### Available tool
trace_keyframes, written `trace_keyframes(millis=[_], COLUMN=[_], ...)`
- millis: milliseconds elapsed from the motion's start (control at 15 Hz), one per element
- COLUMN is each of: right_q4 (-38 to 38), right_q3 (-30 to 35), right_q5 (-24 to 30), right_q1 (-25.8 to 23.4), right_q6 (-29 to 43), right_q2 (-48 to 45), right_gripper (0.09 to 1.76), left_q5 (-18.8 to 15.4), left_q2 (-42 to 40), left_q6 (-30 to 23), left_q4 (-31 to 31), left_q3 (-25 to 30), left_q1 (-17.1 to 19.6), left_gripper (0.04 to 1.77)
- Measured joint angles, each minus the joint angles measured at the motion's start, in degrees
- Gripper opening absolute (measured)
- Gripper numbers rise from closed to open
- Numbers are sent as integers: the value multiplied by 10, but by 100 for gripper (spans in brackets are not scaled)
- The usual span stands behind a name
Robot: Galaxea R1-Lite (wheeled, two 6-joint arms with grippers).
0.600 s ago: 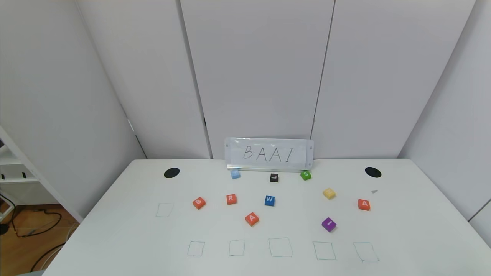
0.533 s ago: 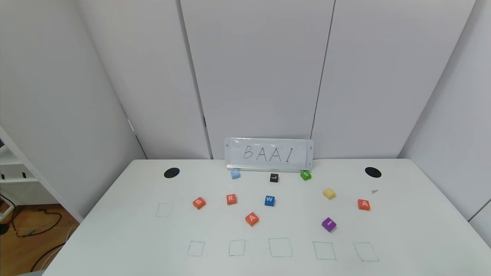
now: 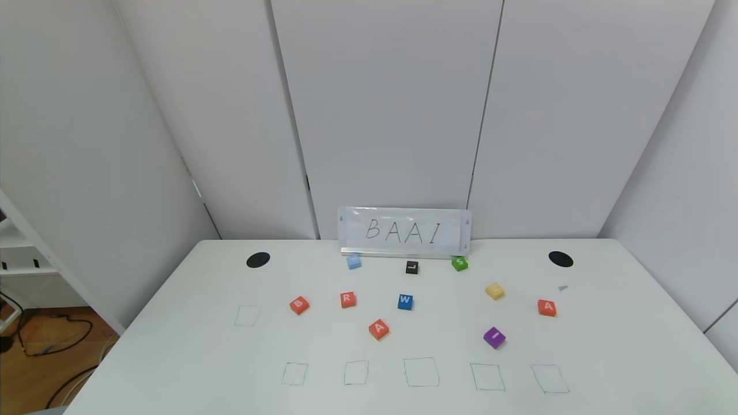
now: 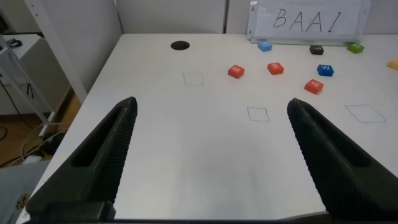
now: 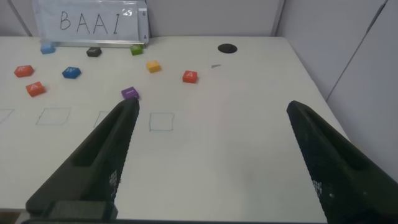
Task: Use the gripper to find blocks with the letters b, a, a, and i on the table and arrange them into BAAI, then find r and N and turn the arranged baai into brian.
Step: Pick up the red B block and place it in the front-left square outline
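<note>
On the white table [image 3: 605, 346] lie orange-red blocks B [image 3: 299, 304], R [image 3: 347, 299] and two A blocks, one in the middle [image 3: 378, 329] and one at the right [image 3: 546, 307]. The purple I block [image 3: 494, 337] lies right of centre. Neither gripper shows in the head view. My left gripper [image 4: 212, 104] is open and empty over the table's near left part, with B [image 4: 236, 71] far ahead. My right gripper [image 5: 212, 106] is open and empty over the near right part, with the I block [image 5: 129, 93] ahead. I see no block with a readable N.
A BAAI sign [image 3: 403, 231] stands at the back. Near it lie a light blue block [image 3: 353, 261], a black L [image 3: 411, 267], a green S [image 3: 459, 263], a blue W [image 3: 405, 301] and a yellow block [image 3: 494, 290]. Several green drawn squares [image 3: 421, 372] line the front. Two black grommets [image 3: 258, 260] sit at the back.
</note>
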Motion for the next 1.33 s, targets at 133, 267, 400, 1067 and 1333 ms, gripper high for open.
trace_keyframes(millis=[133,267,400,1067,1333], right_q4=[0,5,8,100,94], right_q3=[0,0,-4,-171,-230], right_q5=[0,3,4,-9,-10], right_q1=[0,1,1,6,5], right_q6=[-1,-9,-9,-11,-11], right_q2=[0,0,0,114,215], right_gripper=[171,171,171,171,171], left_q5=[1,1,-1,-35,-36], left_q2=[0,0,0,98,178], left_q6=[2,3,16,32,33], left_q4=[0,1,-1,6,4], left_q3=[0,0,0,-141,-193], left_q1=[0,0,0,-2,-3], left_gripper=[172,172,172,172,172])
